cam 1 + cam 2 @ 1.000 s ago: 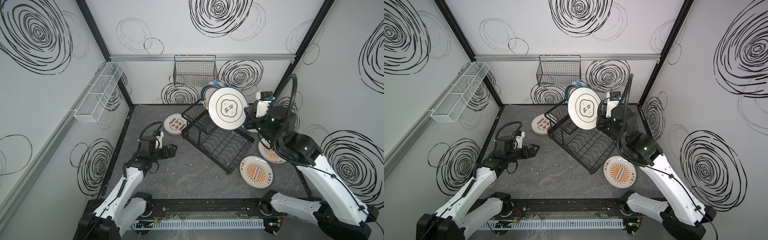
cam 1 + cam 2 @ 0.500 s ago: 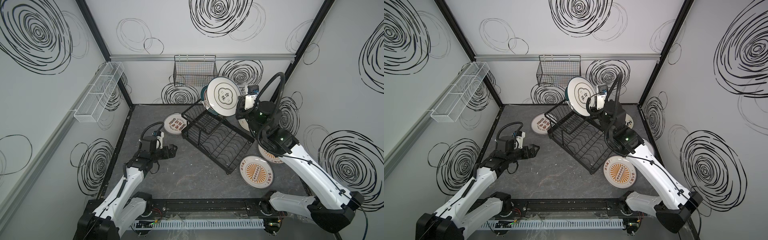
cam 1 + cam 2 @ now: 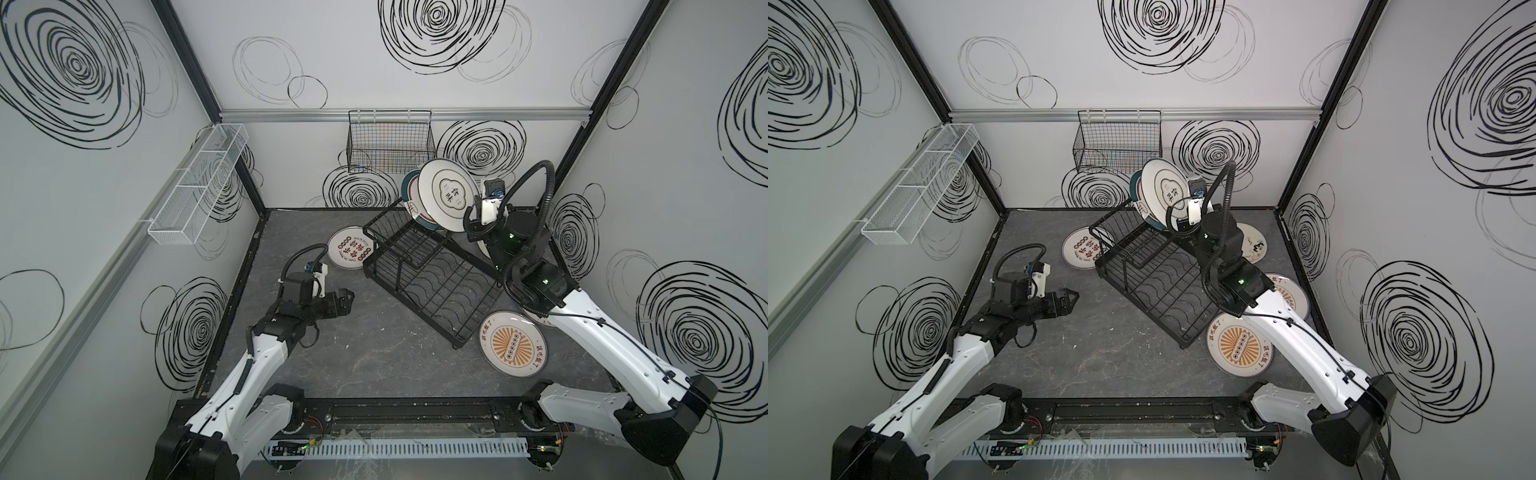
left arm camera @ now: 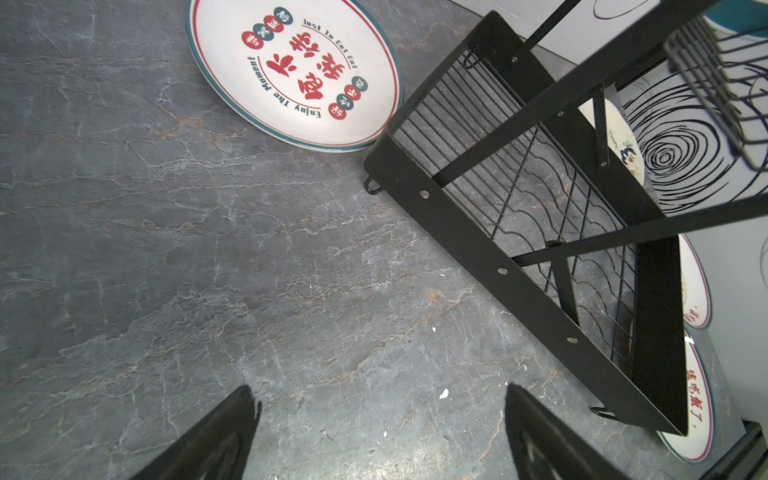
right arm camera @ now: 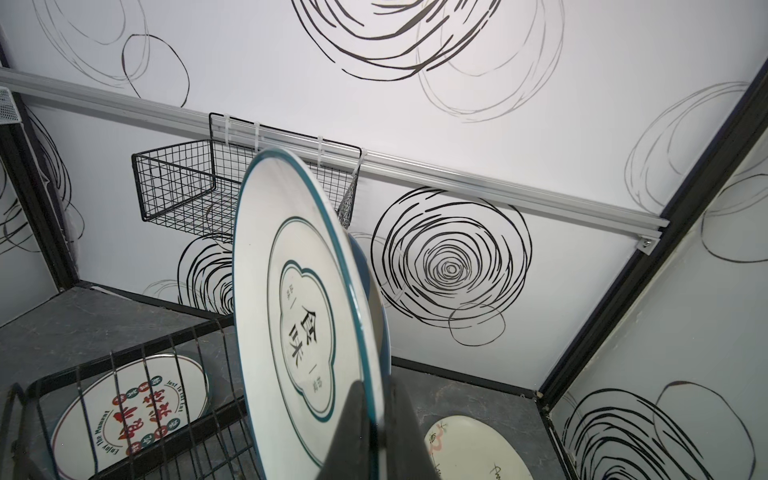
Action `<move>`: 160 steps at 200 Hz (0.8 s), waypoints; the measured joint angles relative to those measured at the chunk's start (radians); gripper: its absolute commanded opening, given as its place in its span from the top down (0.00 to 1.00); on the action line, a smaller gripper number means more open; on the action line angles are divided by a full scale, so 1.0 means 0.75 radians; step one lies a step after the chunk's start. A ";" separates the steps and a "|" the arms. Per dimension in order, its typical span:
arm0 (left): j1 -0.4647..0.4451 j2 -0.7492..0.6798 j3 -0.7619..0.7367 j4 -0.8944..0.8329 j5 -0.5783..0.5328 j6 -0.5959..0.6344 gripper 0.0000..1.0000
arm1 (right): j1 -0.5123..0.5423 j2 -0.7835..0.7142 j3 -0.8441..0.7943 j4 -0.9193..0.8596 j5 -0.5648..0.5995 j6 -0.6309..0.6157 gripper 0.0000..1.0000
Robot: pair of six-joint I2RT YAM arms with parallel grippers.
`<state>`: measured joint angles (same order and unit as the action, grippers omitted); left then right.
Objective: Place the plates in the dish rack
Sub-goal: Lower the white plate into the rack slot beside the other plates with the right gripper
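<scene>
The black wire dish rack (image 3: 432,274) (image 3: 1154,274) (image 4: 498,270) stands skewed at mid-table. My right gripper (image 5: 374,419) (image 3: 473,224) is shut on the right-hand rim of a white plate with a cloud emblem (image 3: 446,199) (image 3: 1160,189) (image 5: 299,307). I hold it upright over the rack's far upper shelf, close against a teal-rimmed plate (image 3: 409,191) standing there. My left gripper (image 4: 378,407) (image 3: 347,299) hovers open and empty left of the rack. A red-lettered plate (image 3: 351,251) (image 4: 295,70), an orange sunburst plate (image 3: 513,343) and a floral plate (image 3: 1252,245) lie flat on the table.
A black grid wall basket (image 3: 388,145) hangs on the back wall just above the held plate. A long white mesh basket (image 3: 199,183) is on the left wall. A second orange plate (image 3: 1289,295) lies partly under my right arm.
My right arm has carried the cloud plate back and down toward the rack's far upper shelf, turning it more edge-on. The left arm has not moved.
</scene>
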<state>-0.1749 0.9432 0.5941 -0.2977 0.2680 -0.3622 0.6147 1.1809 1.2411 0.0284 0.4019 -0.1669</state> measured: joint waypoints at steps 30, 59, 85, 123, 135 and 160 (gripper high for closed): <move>0.000 0.002 0.000 0.000 -0.001 0.000 0.04 | 0.000 0.018 -0.018 0.045 0.010 -0.031 1.00; 0.000 0.003 0.000 0.000 -0.001 -0.001 0.04 | 0.000 0.039 -0.036 0.072 0.014 -0.054 1.00; 0.000 0.012 0.000 -0.001 -0.001 0.000 0.04 | 0.000 0.058 -0.046 0.082 0.016 -0.073 1.00; 0.000 0.014 0.000 -0.001 -0.001 0.001 0.04 | -0.001 0.068 -0.072 0.129 0.018 -0.088 1.00; 0.000 0.014 0.000 -0.001 -0.001 0.001 0.04 | -0.002 0.070 -0.077 0.141 0.018 -0.092 1.00; 0.000 0.014 0.000 0.000 -0.001 0.001 0.04 | -0.003 0.078 -0.078 0.160 0.018 -0.106 1.00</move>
<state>-0.1749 0.9535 0.5941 -0.2977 0.2676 -0.3618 0.6128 1.2392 1.1824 0.1486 0.4156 -0.2466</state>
